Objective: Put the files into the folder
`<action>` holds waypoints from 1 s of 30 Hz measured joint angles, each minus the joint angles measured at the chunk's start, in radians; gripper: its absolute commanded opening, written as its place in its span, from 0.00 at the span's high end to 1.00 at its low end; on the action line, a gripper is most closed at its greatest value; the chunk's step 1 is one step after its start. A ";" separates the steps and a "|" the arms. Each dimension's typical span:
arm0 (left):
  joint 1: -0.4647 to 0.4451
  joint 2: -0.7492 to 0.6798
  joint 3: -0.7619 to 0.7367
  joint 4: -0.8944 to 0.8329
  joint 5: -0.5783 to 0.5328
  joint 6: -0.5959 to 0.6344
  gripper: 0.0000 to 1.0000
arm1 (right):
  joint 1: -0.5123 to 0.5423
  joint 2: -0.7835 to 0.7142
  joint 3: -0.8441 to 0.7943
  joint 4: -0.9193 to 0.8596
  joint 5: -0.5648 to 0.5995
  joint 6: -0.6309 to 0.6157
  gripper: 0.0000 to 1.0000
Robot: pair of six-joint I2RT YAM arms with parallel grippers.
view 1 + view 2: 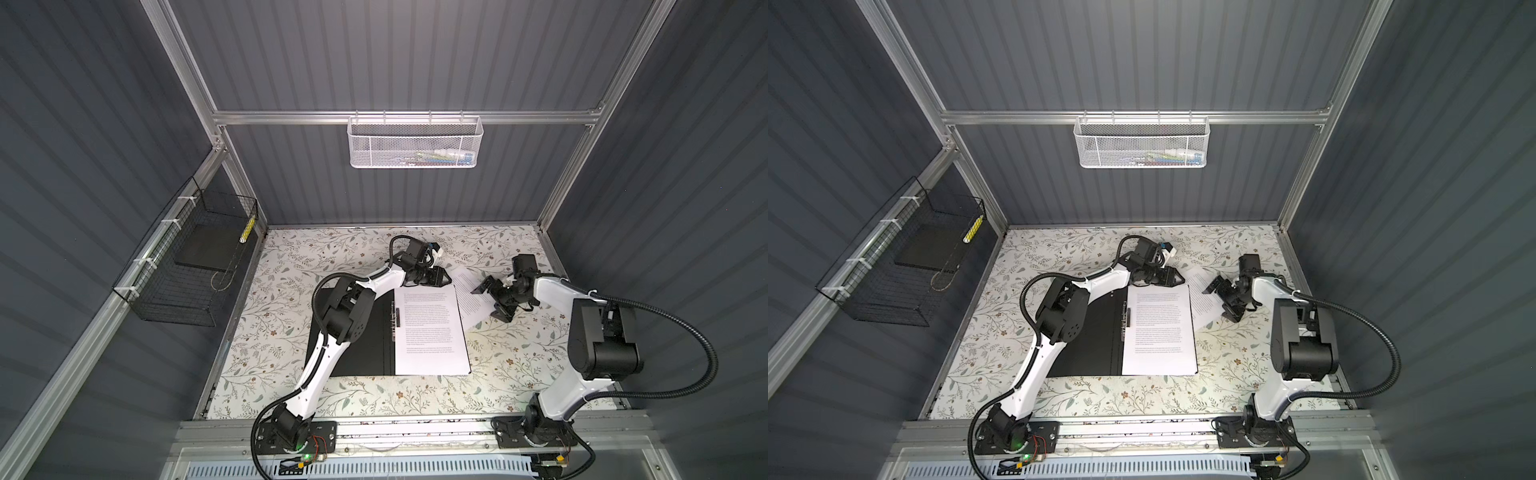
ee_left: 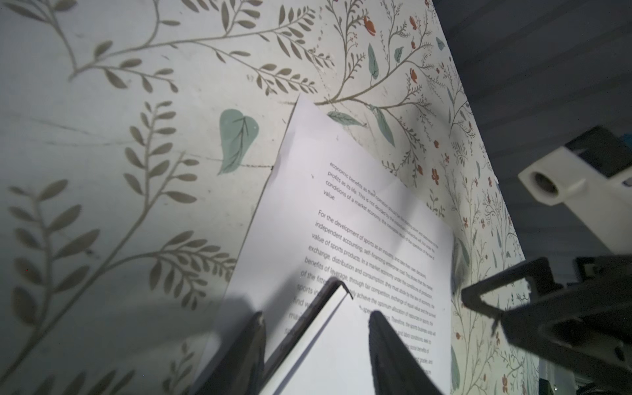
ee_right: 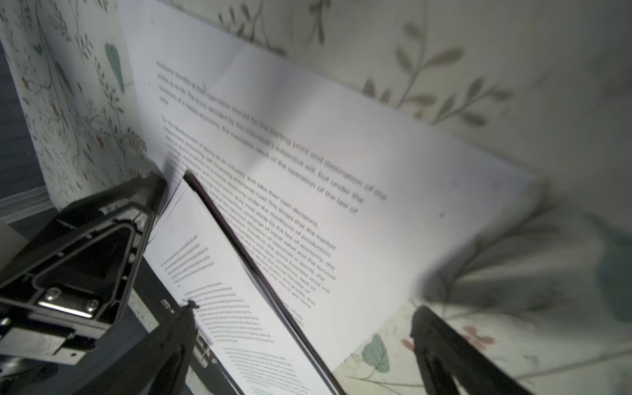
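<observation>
The folder [image 1: 365,332] lies open in mid-table, black inside up, with its metal spine clip [image 1: 394,318] showing. One of the files [image 1: 430,332] lies flat on its right half. Another of the files [image 1: 469,303] lies tilted on the table, tucked under the folder's far right corner [image 2: 337,287]. My left gripper [image 1: 448,278] is half open at that corner. In the left wrist view its fingers straddle the corner, apart from it. My right gripper [image 1: 488,305] hangs wide open over the tilted sheet [image 3: 307,136], holding nothing.
A black wire basket [image 1: 187,266] on the left wall holds a dark grey slab [image 1: 205,249]. A white mesh basket [image 1: 415,141] hangs on the back wall. The floral table top [image 1: 332,399] runs to the aluminium frame posts at its edges.
</observation>
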 measured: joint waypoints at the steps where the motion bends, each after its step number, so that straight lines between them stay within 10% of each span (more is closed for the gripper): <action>1: 0.000 0.000 0.000 0.000 0.003 0.000 0.49 | -0.003 0.005 0.029 -0.019 0.029 -0.005 0.01; 30: 0.012 -0.001 -0.011 0.014 0.022 0.002 0.49 | 0.026 0.196 0.216 -0.119 0.174 -0.021 0.01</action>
